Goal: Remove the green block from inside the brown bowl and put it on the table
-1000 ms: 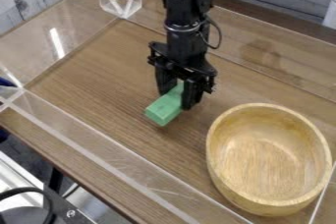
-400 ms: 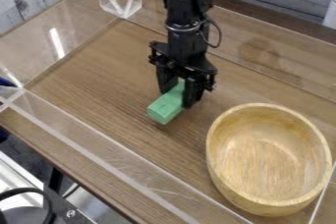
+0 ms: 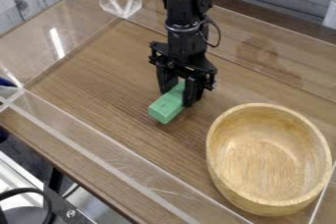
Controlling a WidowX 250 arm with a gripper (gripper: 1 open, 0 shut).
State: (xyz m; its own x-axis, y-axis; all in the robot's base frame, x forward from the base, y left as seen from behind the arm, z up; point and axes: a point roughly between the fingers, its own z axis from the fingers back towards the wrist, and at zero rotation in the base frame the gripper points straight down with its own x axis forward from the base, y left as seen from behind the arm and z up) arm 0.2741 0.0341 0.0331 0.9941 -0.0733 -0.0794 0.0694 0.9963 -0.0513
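The green block (image 3: 165,108) is held low over the table (image 3: 92,76), to the left of the brown bowl (image 3: 269,159). My gripper (image 3: 182,92) points straight down over the block's far end, and its black fingers are shut on the green block. The block's near end sticks out toward the front left. The bowl has nothing inside it and stands apart from the block, at the lower right.
Low clear acrylic walls (image 3: 79,140) edge the tabletop. A clear acrylic corner piece (image 3: 122,0) stands at the back left. The arm rises from the gripper toward the top of the view.
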